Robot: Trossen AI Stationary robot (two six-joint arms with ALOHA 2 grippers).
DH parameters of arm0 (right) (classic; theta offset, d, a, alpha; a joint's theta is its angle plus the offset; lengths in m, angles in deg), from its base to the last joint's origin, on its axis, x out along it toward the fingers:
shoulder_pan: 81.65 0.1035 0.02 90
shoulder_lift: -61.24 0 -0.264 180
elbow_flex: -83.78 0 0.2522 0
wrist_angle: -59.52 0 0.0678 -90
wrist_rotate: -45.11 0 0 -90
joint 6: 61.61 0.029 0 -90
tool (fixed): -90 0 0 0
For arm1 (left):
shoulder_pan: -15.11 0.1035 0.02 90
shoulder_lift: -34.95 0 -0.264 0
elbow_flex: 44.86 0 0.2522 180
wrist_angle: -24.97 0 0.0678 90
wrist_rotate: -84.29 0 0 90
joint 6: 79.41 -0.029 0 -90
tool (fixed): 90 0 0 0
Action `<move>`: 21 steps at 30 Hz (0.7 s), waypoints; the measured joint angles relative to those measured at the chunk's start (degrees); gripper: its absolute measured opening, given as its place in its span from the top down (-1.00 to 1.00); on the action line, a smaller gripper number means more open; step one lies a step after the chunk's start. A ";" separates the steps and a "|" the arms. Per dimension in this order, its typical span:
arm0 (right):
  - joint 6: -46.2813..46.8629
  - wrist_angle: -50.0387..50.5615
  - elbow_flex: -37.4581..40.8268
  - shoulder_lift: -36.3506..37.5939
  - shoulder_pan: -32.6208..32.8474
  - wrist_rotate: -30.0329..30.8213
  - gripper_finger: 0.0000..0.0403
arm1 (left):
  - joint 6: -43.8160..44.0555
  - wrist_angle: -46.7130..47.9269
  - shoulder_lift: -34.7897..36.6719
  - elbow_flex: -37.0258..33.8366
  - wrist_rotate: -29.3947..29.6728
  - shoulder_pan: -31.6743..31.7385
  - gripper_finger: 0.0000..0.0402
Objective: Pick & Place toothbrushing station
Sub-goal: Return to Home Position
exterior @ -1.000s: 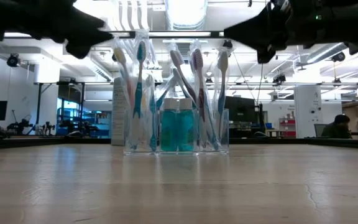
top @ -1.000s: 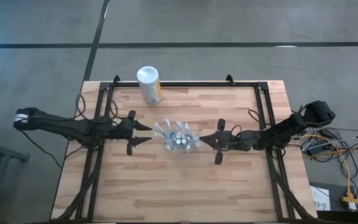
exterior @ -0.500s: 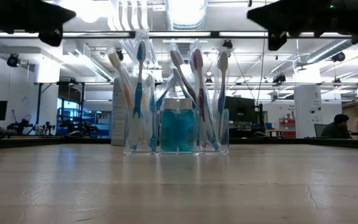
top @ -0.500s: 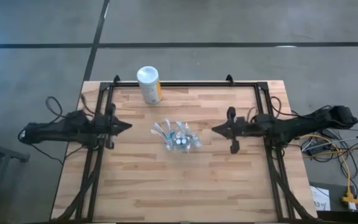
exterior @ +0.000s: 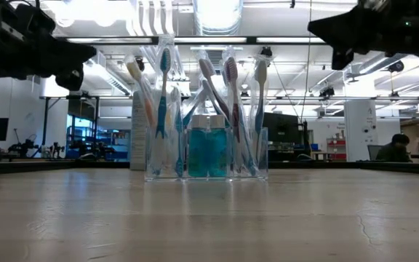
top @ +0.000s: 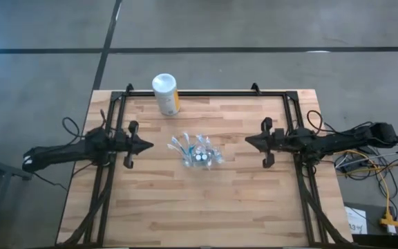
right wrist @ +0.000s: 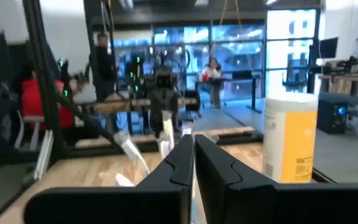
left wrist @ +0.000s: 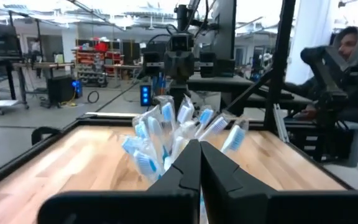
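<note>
At the table (top: 185,200) centre, the cup (top: 197,155) is seen filled with toothbrushes (exterior: 163,102) and tubes (exterior: 207,151); placing is judged done. The left arm (top: 81,146) at 9 o'clock and the right arm (top: 323,140) at 3 o'clock are held well apart from it, with their jaws pressed together and empty. Only homing is left.

Floor: grey concrete floor (top: 268,28), crossed by a dark straight line (top: 220,50) beyond the table.
Table: pale wooden plank table top (top: 206,207), edged by a black metal frame (top: 213,93).
Ceiling: bright white strip lights (exterior: 217,11) are seen overhead.
Far room: dark workbenches (left wrist: 5,60), a blue-lit glass wall (right wrist: 241,50) and a seated person (exterior: 395,149) are made out.
</note>
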 joint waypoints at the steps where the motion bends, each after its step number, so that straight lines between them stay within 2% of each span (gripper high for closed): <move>1: 0.66 -1.50 1.12 0.96 -0.03 0.60 0.94 | 0.46 0.51 0.28 -0.04 -0.24 0.46 0.99; 6: 3.19 -11.65 8.40 4.23 -0.12 2.38 0.94 | 0.67 2.15 2.18 -0.05 -1.28 1.36 0.99; 9: 3.60 -5.41 8.41 7.28 -0.23 3.14 0.94 | 1.09 2.21 3.16 -0.07 -1.39 1.43 0.99; 12: 3.57 -3.72 8.39 7.71 -0.24 3.83 0.94 | 1.50 4.16 3.33 -0.07 -0.87 1.53 0.99; 15: 3.85 -3.94 8.39 7.78 -0.23 4.08 0.94 | 1.62 7.98 3.39 -0.09 1.80 1.58 0.99; 21: 2.83 -3.86 8.39 7.84 -0.19 4.02 0.94 | 2.41 7.79 4.89 -0.11 0.76 1.62 0.98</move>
